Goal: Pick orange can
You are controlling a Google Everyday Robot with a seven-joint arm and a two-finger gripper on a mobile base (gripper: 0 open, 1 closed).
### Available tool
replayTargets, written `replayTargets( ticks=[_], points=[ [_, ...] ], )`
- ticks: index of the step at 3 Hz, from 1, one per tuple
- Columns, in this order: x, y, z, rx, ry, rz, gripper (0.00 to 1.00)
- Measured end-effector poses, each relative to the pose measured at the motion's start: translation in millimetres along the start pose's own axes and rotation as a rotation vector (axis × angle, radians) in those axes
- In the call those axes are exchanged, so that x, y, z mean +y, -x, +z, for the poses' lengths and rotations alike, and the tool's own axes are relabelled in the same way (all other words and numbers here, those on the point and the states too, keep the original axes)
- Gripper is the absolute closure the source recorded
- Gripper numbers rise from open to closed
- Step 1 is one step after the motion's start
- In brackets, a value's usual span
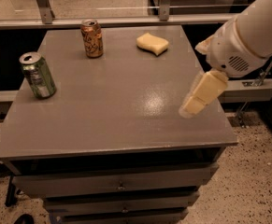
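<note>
The orange can stands upright at the far left-centre of the grey table. It is copper-orange with dark markings and a silver top. My gripper hangs on the white arm above the table's right side. It is well to the right of the orange can and nearer to me, and it holds nothing that I can see.
A green can stands near the table's left edge. A yellow sponge lies at the far right-centre. Drawers sit under the tabletop. A metal rail runs behind the table.
</note>
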State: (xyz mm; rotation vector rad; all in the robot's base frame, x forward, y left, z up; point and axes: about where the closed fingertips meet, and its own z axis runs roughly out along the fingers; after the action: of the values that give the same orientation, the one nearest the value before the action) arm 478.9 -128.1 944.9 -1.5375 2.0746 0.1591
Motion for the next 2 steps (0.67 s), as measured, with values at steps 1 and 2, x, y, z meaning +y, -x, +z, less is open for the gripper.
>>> replayTargets(
  ticks=[1, 2],
  points=[
    [-3.8, 46.5, 41.4, -0.151, 0.005, 0.070, 0.00],
    [-1.7, 96.6, 74.5, -0.285, 0.012, 0.153, 0.00]
  ],
)
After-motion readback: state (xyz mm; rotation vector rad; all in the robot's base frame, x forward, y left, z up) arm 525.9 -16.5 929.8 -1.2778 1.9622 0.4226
